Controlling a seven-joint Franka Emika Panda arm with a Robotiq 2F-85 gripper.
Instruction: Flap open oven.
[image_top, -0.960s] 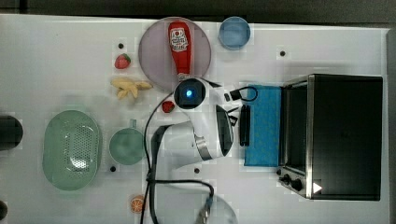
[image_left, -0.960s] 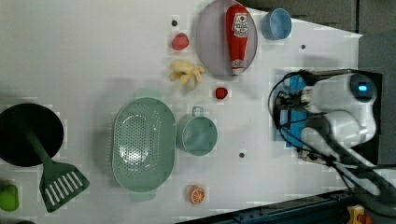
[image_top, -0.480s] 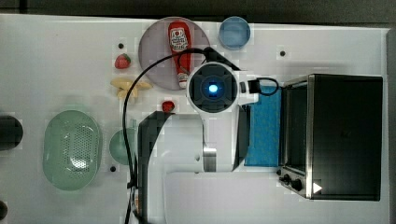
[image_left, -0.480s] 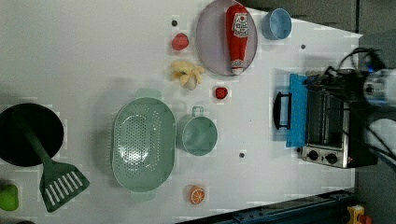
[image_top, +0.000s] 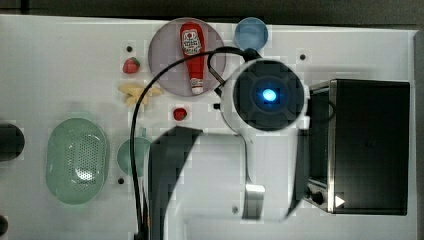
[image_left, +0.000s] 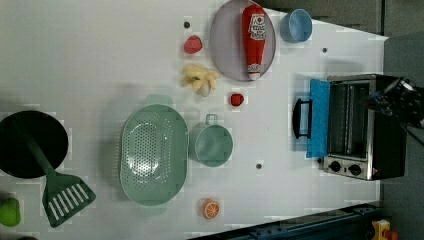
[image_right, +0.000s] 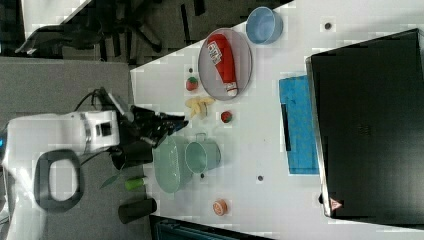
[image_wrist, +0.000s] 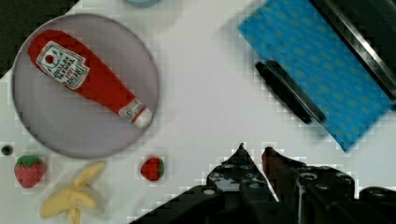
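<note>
We find the toaster oven at the table's edge, at the left view's right, and its door already lies flapped down flat on the white table, the blue-looking glass panel facing up and the black bar handle at the far end from the oven body. The rack inside shows through the open mouth. We judge the opening itself as done, so the step in hand is clearing away.

In the wrist view the gripper hangs above bare table beside the door, its two fingertips drawn nearly together with a thin gap between them and nothing held. To finish well we would keep the arm well off the lowered door and its handle, since a brush against them could swing the door back up or shift the oven, and we would also steer wide of the plate next to the oven.

As for containers: the grey plate, near the oven door, carries a red ketchup bottle lying on its side. The small blue bowl beside the plate looks empty. Farther from the oven, the green colander and the small green pot beside it both look empty. A strawberry, another red fruit, a banana and an orange half lie loose on the table, in no container.
</note>
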